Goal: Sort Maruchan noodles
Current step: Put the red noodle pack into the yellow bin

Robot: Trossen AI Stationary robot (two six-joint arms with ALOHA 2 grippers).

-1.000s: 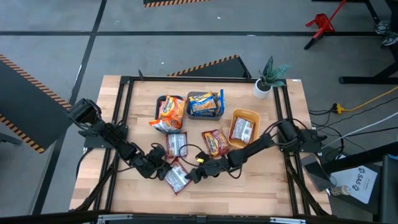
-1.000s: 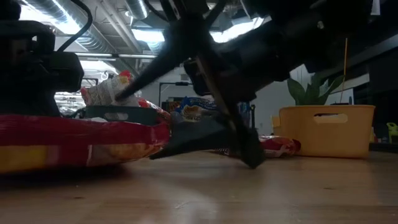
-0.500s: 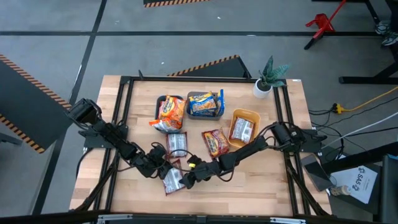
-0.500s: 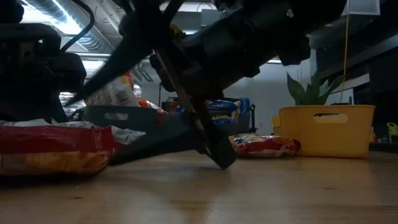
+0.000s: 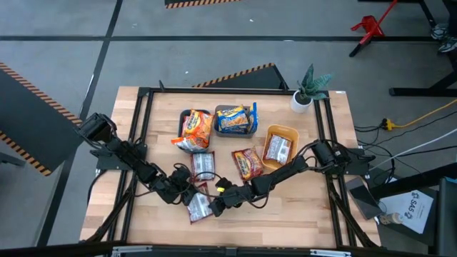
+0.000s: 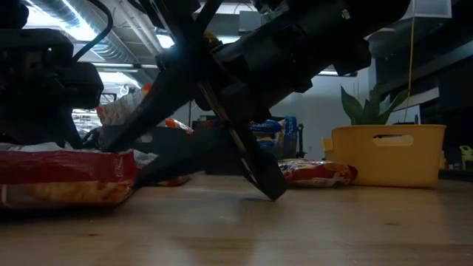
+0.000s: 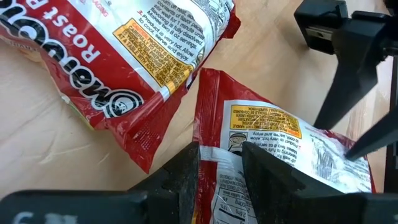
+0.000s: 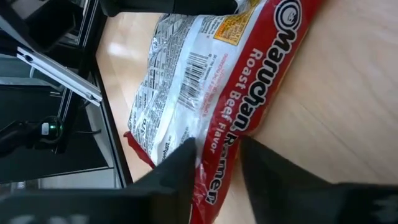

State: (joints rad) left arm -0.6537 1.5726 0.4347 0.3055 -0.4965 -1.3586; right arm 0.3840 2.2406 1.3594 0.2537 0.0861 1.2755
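A silvery-white and red Maruchan noodle packet (image 5: 197, 208) lies on the wooden table near its front, between my two grippers. My left gripper (image 5: 187, 196) is part open around it from the left, and my right gripper (image 5: 213, 205) is closing on it from the right. A second red packet (image 5: 203, 165) lies flat just behind it, and a third (image 5: 247, 163) lies further right. Other packets sit in the teal tray (image 5: 181, 123), the grey tray (image 5: 218, 113) and the orange tray (image 5: 289, 133). My left gripper has the packet's printed back (image 7: 219, 163) between its two fingers, close to one end. The fingers slant down from the table's left. The packet lies flat on the table. My right gripper has the packet's red long side edge (image 8: 214, 155) between its two fingers. The fingers slant down from the table's right, across that edge. The packet (image 6: 66, 174) rests on the table.
A small potted plant (image 5: 308, 89) stands at the far right corner. A black metal frame (image 5: 143, 128) runs around the table top. Bare wood shows along the near edge and at the right front.
My right gripper has gone toward the table's left and pushed the packet, which slid left and turned a little on the table. Its fingers have since drawn together on the packet's edge.
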